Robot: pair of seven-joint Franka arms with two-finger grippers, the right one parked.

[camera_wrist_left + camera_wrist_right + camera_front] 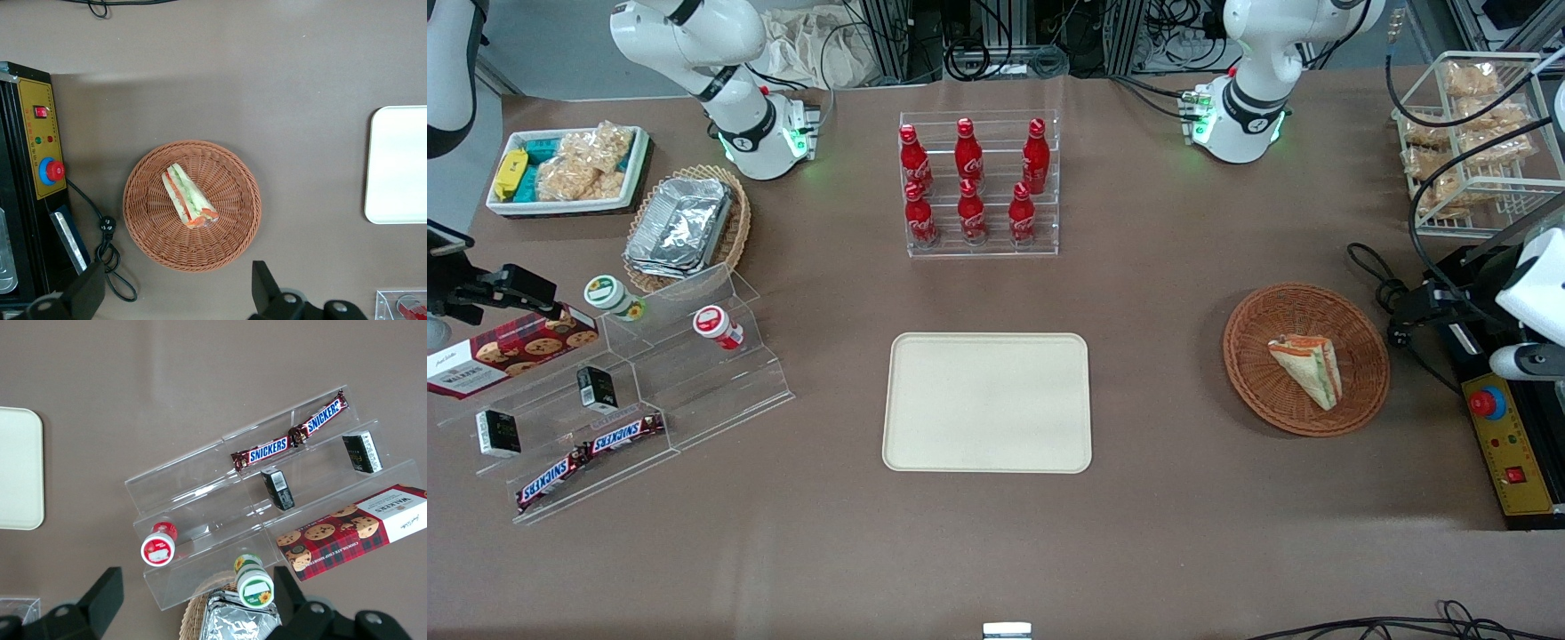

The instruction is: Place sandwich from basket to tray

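Right now your sandwich [189, 197] lies in the wicker basket [230, 220] near the working arm's end of the counter [1183, 498]; your gripper [177, 293] hangs above it, fingers apart, tray [987, 402] bare.

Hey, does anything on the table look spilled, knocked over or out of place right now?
Nothing stands out. The sandwich lies intact in the basket, the tray sits flat and bare, and the gripper hangs open above the basket's edge.

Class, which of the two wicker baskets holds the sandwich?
The reddish-brown basket holds the sandwich, with the open gripper above; the tan basket holds foil containers.
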